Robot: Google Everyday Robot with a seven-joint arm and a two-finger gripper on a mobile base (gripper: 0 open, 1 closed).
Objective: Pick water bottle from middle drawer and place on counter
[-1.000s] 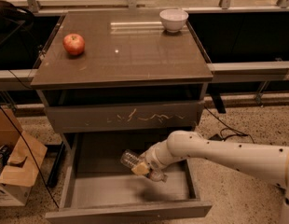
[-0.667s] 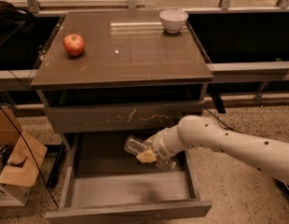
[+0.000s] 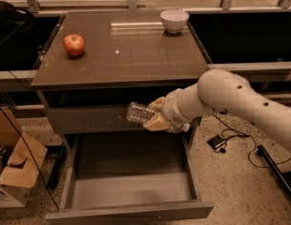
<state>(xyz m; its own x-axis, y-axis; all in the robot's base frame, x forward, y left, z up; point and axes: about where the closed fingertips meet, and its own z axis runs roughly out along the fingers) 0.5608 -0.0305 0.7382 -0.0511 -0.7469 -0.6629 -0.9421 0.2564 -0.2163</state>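
Observation:
My gripper (image 3: 154,114) is shut on the clear ribbed water bottle (image 3: 139,112), which lies sideways in the fingers with its free end pointing left. Bottle and gripper hang in front of the closed upper drawer front, just under the counter's front edge and well above the floor of the open middle drawer (image 3: 131,182). The drawer is pulled out with nothing on its floor. The glossy grey-brown counter (image 3: 122,55) lies above and behind the gripper. My white arm reaches in from the right.
A red apple (image 3: 74,44) sits on the counter's left side and a white bowl (image 3: 174,20) at its back right. A cardboard box (image 3: 14,172) stands on the floor at left. Cables lie on the floor at right.
My gripper has lifted the water bottle up out of the middle drawer to the height of the upper drawer front. The arm has risen with it.

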